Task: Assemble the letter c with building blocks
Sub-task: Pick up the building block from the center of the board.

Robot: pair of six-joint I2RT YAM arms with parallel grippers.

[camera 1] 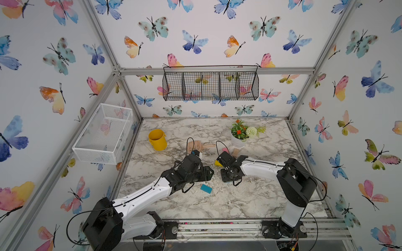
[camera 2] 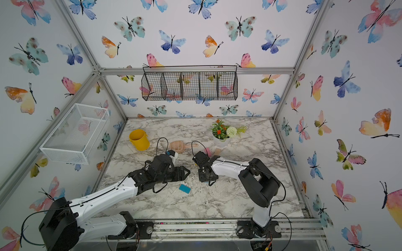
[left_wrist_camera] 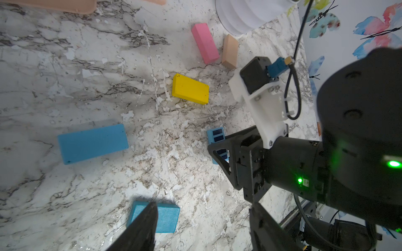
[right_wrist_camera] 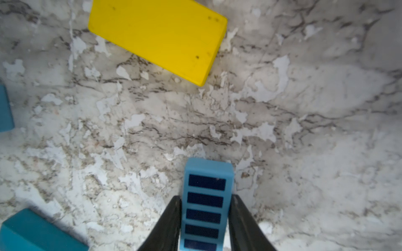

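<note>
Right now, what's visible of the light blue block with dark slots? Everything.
The slotted blue block is a small light blue rectangular bar, plastic-looking, with rounded edges. Its upper face carries a row of dark rectangular recesses; five show in the right wrist view. It seems to lie flat on the marble table. The right end effector straddles it, one finger against each long side. No other block touches it; the yellow block lies apart beyond its free end.
</note>
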